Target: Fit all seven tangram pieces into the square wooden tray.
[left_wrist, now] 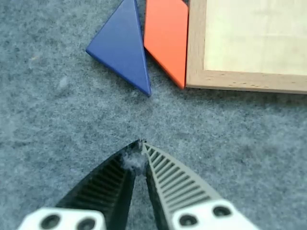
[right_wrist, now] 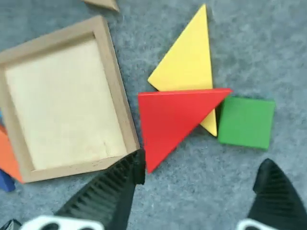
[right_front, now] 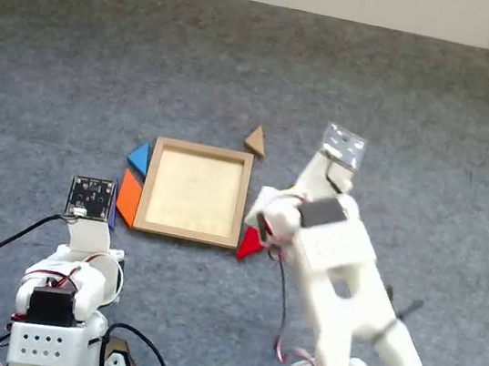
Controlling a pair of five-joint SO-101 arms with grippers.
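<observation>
Across the grey carpet [right_front: 79,57] all seven tangram pieces were seen lying loose, and the square wooden tray [right_front: 200,148] was seen empty. On one side of the tray, an orange parallelogram [left_wrist: 168,38] was found touching the rim, with a dark blue triangle [left_wrist: 122,48] just beside it and a light blue triangle [right_front: 140,158] near. A tan triangle [right_front: 255,140] was set apart off one corner. On the other side, a red triangle [right_wrist: 170,120] was laid over one corner of a yellow triangle [right_wrist: 189,67], with a green square [right_wrist: 246,121] just beside them.

The left gripper [left_wrist: 139,146] was held closed on nothing over bare carpet, short of the dark blue triangle. The right gripper [right_wrist: 201,167] was spread wide above the carpet near the red triangle and green square, nothing held. No placement could be counted as done; the whole of the fitting was judged to remain.
</observation>
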